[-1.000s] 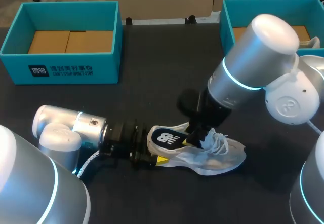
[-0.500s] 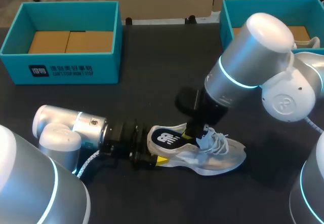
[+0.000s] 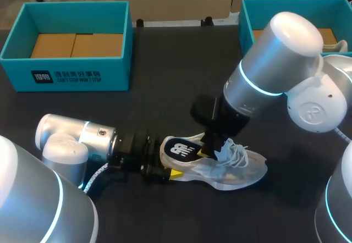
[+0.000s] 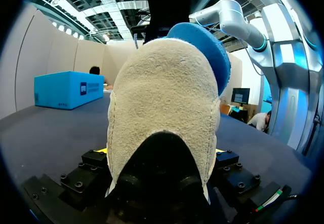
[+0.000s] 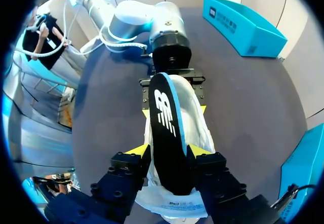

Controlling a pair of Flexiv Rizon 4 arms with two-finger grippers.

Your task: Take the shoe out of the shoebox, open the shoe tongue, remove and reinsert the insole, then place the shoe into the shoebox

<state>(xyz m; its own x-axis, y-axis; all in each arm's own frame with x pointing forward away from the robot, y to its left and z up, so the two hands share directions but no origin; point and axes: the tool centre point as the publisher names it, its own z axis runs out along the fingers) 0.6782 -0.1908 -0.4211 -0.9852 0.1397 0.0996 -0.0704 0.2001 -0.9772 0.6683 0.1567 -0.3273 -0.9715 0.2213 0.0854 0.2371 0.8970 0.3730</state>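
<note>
On the table (image 3: 165, 105), the shoe (image 3: 236, 171) stands upright, well apart from the left box (image 3: 16, 78) and the right box (image 3: 245, 17). It is out of the shoebox, so the step in hand looks like pulling the insole.

The left gripper (image 3: 168, 172) is clamped on the heel from both sides. The right gripper (image 3: 212, 149) is pinching the insole (image 3: 182, 150) across its width, with the heel end raised out of the shoe and the front end apparently inside it.

The biggest risk is to the shoe itself. If the right arm lifts at an angle, the buried front of the insole may drag the whole shoe and twist the heel out of the left gripper's hold.

Next comes the insole. It is thin and bendy and held only by its edges, so it could buckle between the fingers and slip free. On the way back in, it could fold against the collar instead of sliding flat.

Smallest are the laces (image 3: 239, 154), which lie loose just beside the right gripper — a finger could snag one and tug the shoe along.
</note>
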